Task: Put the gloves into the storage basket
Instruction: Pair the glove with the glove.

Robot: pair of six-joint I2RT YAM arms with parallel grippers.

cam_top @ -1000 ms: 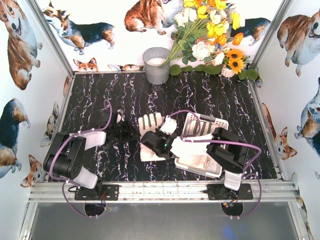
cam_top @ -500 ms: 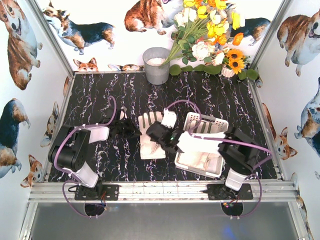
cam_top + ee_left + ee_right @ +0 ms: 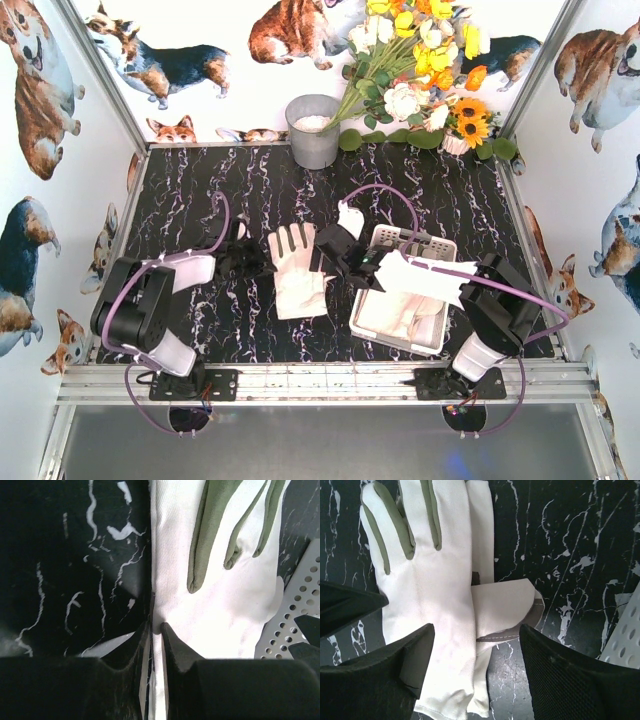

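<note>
Two gloves are lying stacked on the black marbled tabletop [image 3: 200, 190]. The top one's fingers are pointing toward the far side and its thumb is sticking out to the right, just left of the storage basket [image 3: 425, 242]. More gloves [image 3: 400, 318] are sitting piled inside that basket. The left end effector [image 3: 154, 627] is sitting low at the gloves' left edge, jaws almost together with white fabric running between them, so it is pinching that edge. The right end effector [image 3: 476, 630] is hovering over the gloves' right side, jaws spread wide and gripping nothing, with the thumb showing between them. The basket's perforated wall is showing just beside it.
</note>
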